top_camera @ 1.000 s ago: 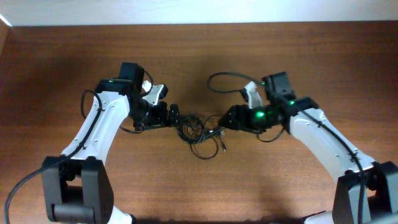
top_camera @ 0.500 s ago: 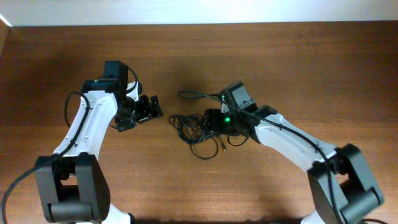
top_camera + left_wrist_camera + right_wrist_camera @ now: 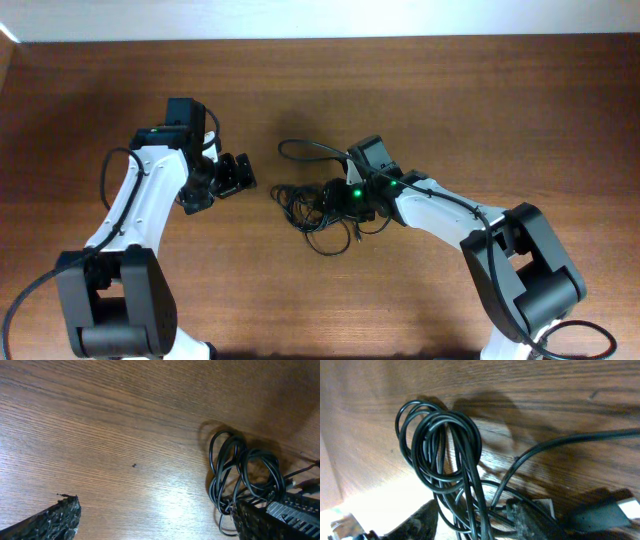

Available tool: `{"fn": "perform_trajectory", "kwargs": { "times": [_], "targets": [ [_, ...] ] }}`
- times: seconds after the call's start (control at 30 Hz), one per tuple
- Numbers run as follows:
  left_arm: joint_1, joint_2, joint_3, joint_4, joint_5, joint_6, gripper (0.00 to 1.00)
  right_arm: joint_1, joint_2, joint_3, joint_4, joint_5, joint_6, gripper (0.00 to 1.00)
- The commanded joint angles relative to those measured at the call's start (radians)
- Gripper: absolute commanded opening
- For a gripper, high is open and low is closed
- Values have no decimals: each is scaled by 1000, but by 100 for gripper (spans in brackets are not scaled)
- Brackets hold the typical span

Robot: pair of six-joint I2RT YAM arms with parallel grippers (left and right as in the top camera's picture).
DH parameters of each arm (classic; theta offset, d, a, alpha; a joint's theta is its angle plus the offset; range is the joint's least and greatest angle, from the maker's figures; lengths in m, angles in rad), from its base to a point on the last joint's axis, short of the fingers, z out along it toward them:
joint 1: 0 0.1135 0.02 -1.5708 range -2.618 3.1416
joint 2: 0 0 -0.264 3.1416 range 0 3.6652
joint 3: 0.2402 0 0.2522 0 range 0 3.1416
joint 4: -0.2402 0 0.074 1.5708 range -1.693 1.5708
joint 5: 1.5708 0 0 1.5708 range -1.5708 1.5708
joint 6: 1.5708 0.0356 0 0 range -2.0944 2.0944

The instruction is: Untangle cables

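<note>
The cables [image 3: 312, 212] are a tangle of thin black cords lying at the table's middle. In the left wrist view the coiled loops [image 3: 243, 474] lie on the wood to the right. My left gripper [image 3: 234, 176] is open and empty, apart to the left of the tangle; its fingertips [image 3: 62, 512] stand wide apart. My right gripper [image 3: 336, 196] is low over the tangle's right side. In the right wrist view several strands of the coil [image 3: 445, 445] run down between its open fingers [image 3: 422, 520], and a black plug [image 3: 600, 516] lies at the right.
The brown wooden table [image 3: 450, 110] carries nothing else. A pale wall strip [image 3: 320, 18] runs along the far edge. Both white arms reach in from the near corners.
My left gripper has pulled back left from the tangle. My right gripper has moved left onto the tangle, and the arm's own cable has shifted left with it.
</note>
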Motion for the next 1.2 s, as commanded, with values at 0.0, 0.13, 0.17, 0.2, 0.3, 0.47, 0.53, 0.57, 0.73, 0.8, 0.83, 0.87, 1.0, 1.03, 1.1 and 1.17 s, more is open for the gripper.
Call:
{"fn": "perform_trajectory", "kwargs": {
  "times": [0.0,0.13,0.17,0.2,0.3,0.47,0.53,0.57,0.73,0.8,0.83,0.87,1.0,1.03,1.1,1.17],
  "targets": [
    [5,8,17,-1,-14,-14,99,6,16,9,3,-29,4,35],
    [5,8,17,-1,-14,-14,99,6,17,9,3,-27,4,36],
    [5,8,17,-1,-14,-14,99,8,17,9,3,-26,4,36],
    [5,8,17,-1,-14,-14,99,12,19,9,2,-14,4,36],
    [5,8,17,-2,-14,-14,99,28,22,9,3,-8,5,32],
    [5,8,16,-3,-14,-14,99,31,21,9,4,6,4,14],
    [5,8,16,-3,-11,-14,99,31,21,11,4,-6,4,4],
    [5,8,16,-3,-3,-14,99,29,20,14,3,-19,4,4],
    [5,8,16,-6,82,-5,99,5,-6,50,3,-125,-4,4],
    [3,8,16,-7,120,-2,99,-8,-29,67,3,-173,-3,4],
    [0,8,16,-10,134,-2,99,-16,-40,77,4,-200,-3,4],
    [-7,8,16,-10,154,11,100,-30,-63,94,4,-241,-3,4],
    [-29,8,16,-9,248,115,99,-70,-126,132,4,-322,-3,4],
    [-34,8,16,-9,280,140,99,-76,-140,138,4,-341,-1,4],
    [-50,8,16,-6,341,190,98,-81,-164,152,5,-386,1,4],
    [-77,8,16,-2,357,209,98,-81,-180,162,7,-415,26,4]
  ]
}}
